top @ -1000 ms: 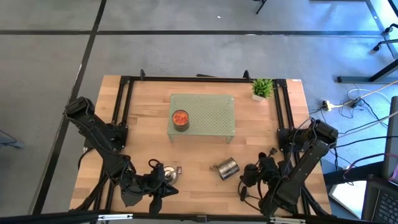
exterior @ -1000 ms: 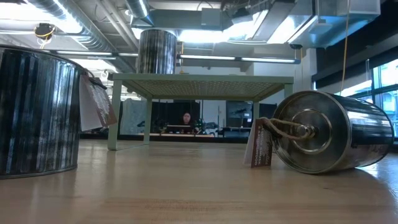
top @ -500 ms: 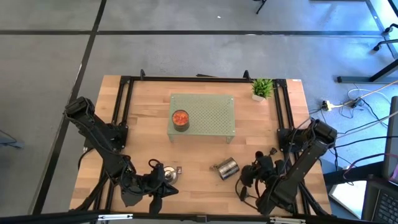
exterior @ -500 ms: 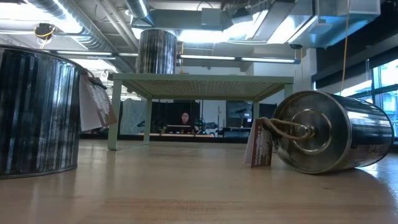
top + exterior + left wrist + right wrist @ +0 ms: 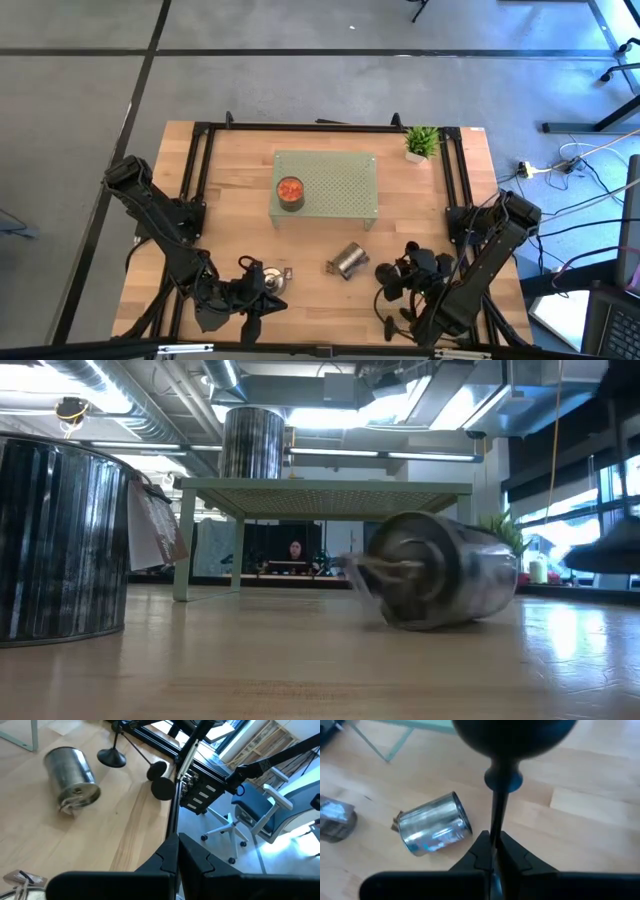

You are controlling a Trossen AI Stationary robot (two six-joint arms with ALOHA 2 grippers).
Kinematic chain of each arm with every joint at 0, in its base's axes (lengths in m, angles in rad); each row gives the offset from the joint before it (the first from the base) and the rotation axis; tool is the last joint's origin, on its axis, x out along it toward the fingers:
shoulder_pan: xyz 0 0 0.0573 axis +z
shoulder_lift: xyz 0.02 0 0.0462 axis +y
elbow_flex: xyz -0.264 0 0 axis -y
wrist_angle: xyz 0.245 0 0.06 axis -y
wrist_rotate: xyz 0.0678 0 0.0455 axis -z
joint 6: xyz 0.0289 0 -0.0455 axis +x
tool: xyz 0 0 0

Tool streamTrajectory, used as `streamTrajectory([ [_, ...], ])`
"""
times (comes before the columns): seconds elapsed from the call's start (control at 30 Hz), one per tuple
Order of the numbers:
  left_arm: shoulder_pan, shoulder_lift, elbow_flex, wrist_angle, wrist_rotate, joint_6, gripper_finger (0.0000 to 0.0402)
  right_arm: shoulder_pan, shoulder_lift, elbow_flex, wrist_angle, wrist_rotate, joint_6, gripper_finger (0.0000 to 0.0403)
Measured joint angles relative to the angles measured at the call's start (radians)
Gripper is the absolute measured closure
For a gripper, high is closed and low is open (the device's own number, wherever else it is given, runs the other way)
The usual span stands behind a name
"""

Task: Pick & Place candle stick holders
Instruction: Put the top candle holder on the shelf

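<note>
Candle stick holder point(image 5: 496, 815) apparently horizontal, stem between right fingers point(image 5: 479, 851).

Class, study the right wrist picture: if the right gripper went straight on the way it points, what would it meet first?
Probably bare table: the right gripper, shut on a candle stick holder, points just past the fallen tin can. Depth is unclear.

Fallen tin can point(image 5: 440, 582) motion-blurred, left upright can point(image 5: 60, 540) cropped
</note>
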Motion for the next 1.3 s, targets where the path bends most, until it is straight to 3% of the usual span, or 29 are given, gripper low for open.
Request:
streamTrajectory([
  [0.6,0.0,0.0,0.0,0.0,-0.008,0.0,0.04,-0.092,-0.002,0.133,-0.005,0.167,-0.213,0.0392],
  [0.93,0.0,0.0,0.0,0.016,-0.049,0.034,0.04,-0.112,-0.003,0.277,0.005,0.234,-0.356,0.0392],
  [1.13,0.037,0.0,0.0,0.101,0.002,0.108,0.04,-0.124,-0.003,0.385,0.168,0.217,-0.562,0.0392],
  [1.3,0.085,0.0,0.0,0.206,0.08,0.21,0.04,-0.157,-0.004,0.442,0.428,0.093,-0.853,0.0392],
])
